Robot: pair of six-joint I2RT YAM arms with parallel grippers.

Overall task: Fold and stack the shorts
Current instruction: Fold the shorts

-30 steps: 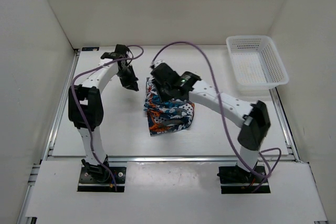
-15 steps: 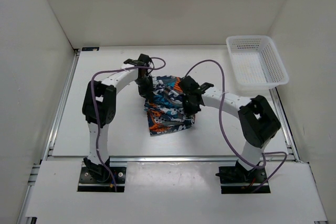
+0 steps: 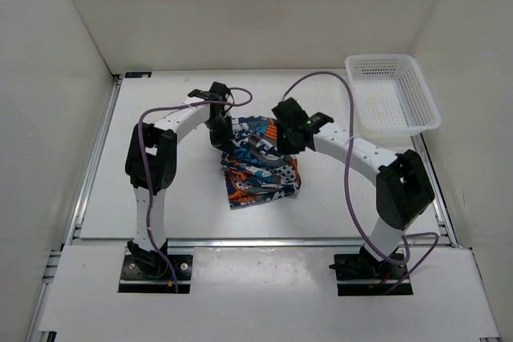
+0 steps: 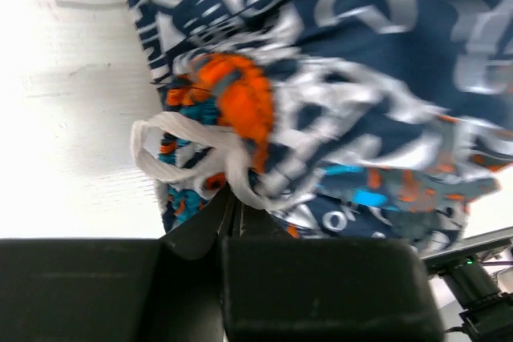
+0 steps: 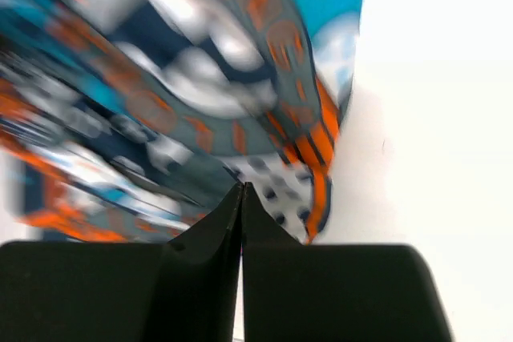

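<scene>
Two pairs of closed jaws, only the left on the shorts [image 3: 258, 178]

White mesh basket [image 3: 392, 95] at far right corner, white table [image 3: 180, 194], plain walls

Nothing here can be read: no word, number, brand or sign. The busy print on the shorts [image 3: 260, 167] has curved shapes and rings that look a little like letters. In both wrist views they are blurred and broken up by folds, so no single character can be made out. From above, the print is too small to tell whether it holds any writing.
</scene>
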